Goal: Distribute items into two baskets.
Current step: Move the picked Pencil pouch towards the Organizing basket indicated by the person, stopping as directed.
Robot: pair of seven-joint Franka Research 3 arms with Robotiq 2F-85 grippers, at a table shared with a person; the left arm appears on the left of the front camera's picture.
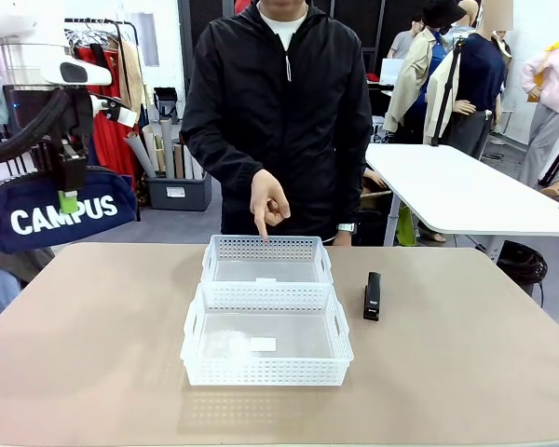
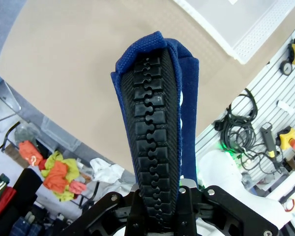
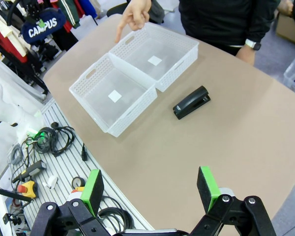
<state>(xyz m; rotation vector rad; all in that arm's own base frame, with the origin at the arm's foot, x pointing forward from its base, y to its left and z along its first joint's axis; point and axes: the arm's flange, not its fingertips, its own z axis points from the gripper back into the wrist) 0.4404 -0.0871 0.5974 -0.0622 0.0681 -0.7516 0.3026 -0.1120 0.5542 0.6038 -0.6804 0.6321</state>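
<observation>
High above the table's left edge, my left gripper [image 1: 67, 199] is shut on the navy "CAMPUS" pouch [image 1: 56, 216]. In the left wrist view the pouch [image 2: 157, 113] rises zip-side up from between the fingers. It also appears as a small shape [image 3: 43, 23] in the right wrist view. Two white lattice baskets stand end to end mid-table, the near one [image 1: 265, 372] and the far one [image 1: 265, 246]. The black stapler [image 1: 373, 296] lies right of them. My right gripper [image 3: 151, 189] hovers open over the table's right part, well short of the stapler [image 3: 191, 102].
A person in a black jacket stands at the far side, a hand [image 1: 268, 207] pointing a finger down at the far basket [image 3: 179, 69]. The near basket [image 3: 132, 110] has a white label inside. Bare tabletop [image 1: 466, 372] surrounds the baskets.
</observation>
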